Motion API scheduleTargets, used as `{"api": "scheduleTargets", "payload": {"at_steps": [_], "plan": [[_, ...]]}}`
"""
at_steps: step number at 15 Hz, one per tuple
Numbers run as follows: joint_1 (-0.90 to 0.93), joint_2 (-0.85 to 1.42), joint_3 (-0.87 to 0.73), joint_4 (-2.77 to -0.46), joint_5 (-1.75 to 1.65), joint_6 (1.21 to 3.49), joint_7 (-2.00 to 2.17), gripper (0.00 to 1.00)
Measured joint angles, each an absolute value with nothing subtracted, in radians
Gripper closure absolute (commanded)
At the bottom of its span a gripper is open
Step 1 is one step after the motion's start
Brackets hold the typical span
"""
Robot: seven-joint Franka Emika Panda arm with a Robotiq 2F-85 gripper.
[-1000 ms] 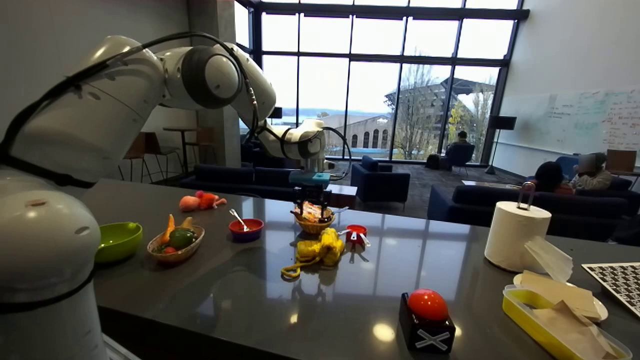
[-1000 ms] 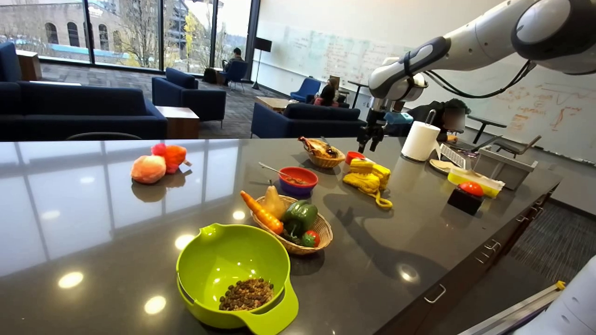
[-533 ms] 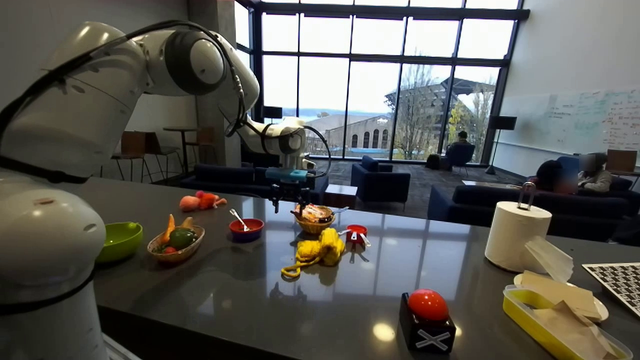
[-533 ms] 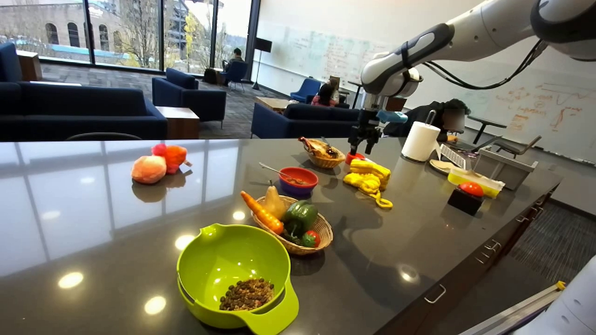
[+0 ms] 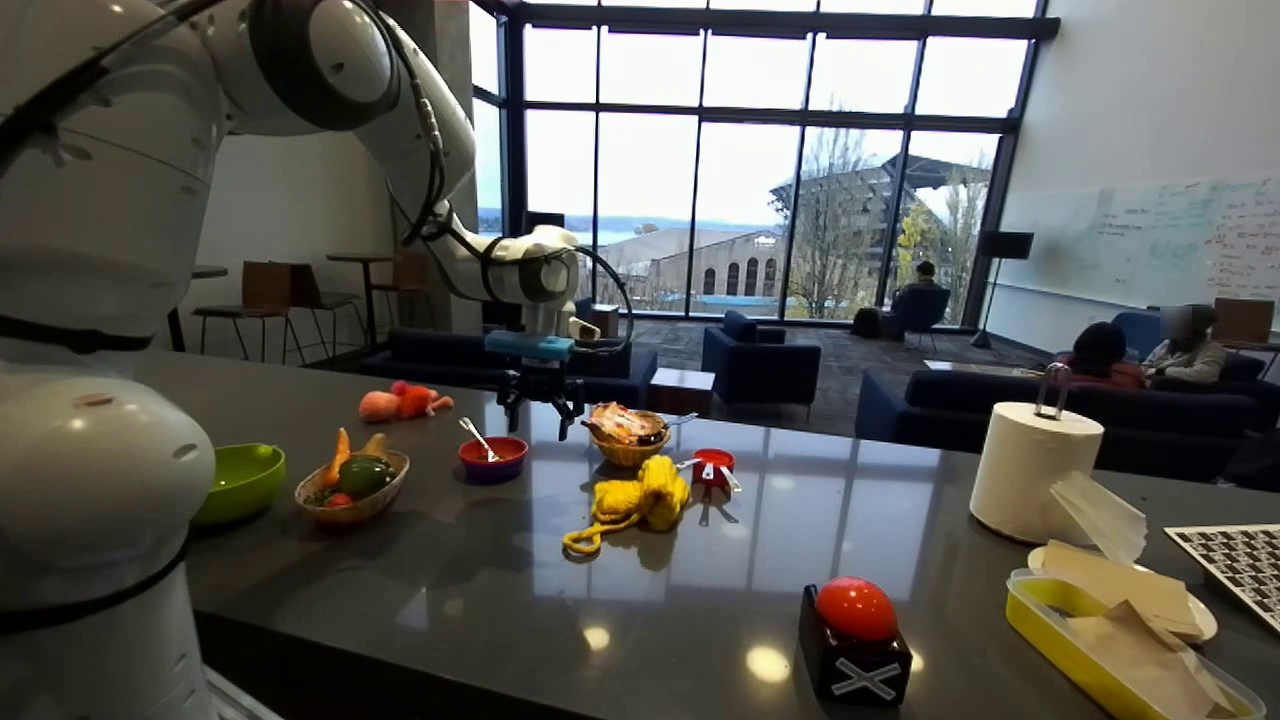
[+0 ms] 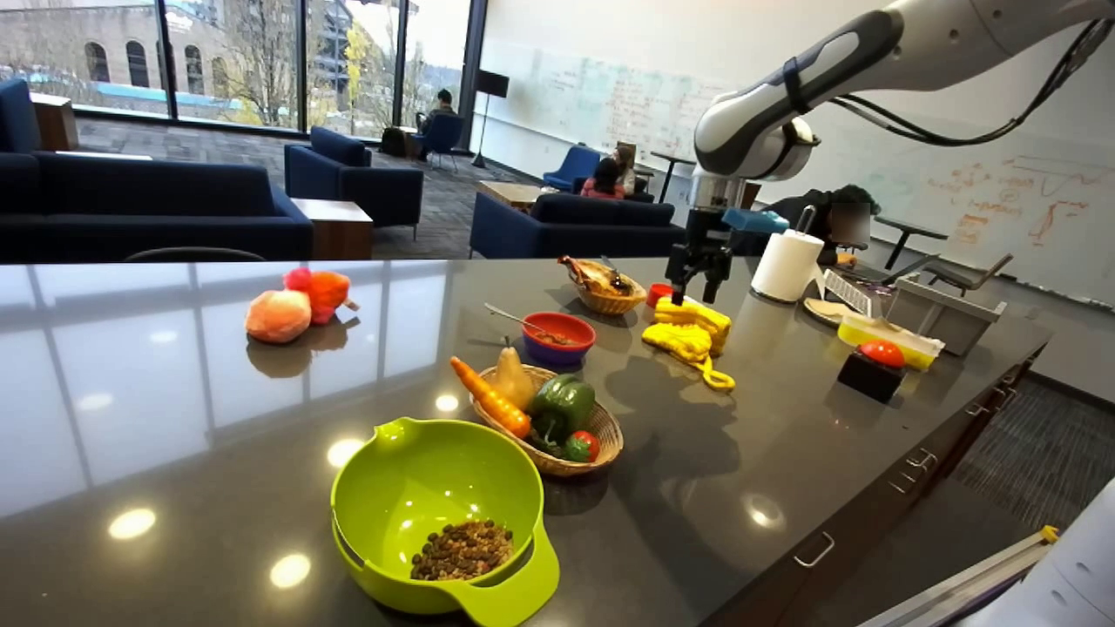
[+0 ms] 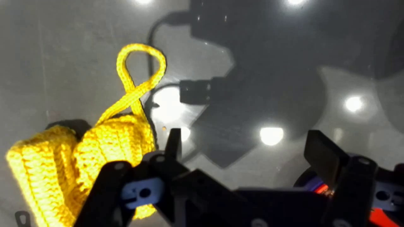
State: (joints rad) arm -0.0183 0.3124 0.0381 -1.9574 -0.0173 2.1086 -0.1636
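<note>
My gripper (image 7: pixel 243 135) is open and empty, pointing down above the dark grey counter. It shows in both exterior views (image 5: pixel 538 415) (image 6: pixel 694 292). A yellow knitted thing with a cord loop (image 7: pixel 113 142) lies below its one finger; it shows in both exterior views (image 5: pixel 660 495) (image 6: pixel 688 326). A purple bowl with a red inside (image 7: pixel 315 184) is partly hidden behind the opposite finger; a spoon stands in it in both exterior views (image 5: pixel 492 470) (image 6: pixel 557 353). Nearby stand a wicker basket of food (image 5: pixel 627 455) (image 6: pixel 610 303) and red measuring cups (image 5: pixel 713 468) (image 6: pixel 659 293).
A green bowl holding seeds (image 6: pixel 435 461), a wicker basket of toy vegetables (image 6: pixel 601 435) and a pink-orange plush (image 6: pixel 279 318) stand on the counter. A red button on a black box (image 5: pixel 856 610), a paper towel roll (image 5: pixel 1035 475) and a yellow container (image 5: pixel 1060 640) also stand there.
My gripper has moved back toward the robot's base, from in front of the food basket to between it and the purple bowl in an exterior view. The things on the counter have not moved.
</note>
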Motion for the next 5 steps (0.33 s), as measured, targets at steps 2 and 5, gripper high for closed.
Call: {"api": "scheduleTargets", "payload": {"at_steps": [2,5], "plan": [[-0.02,0.257,0.031,-2.024,-0.017,2.109,-0.149,0.0],[-0.026,0.183,0.017,-2.118,-0.013,2.108,-0.144,0.0]]}}
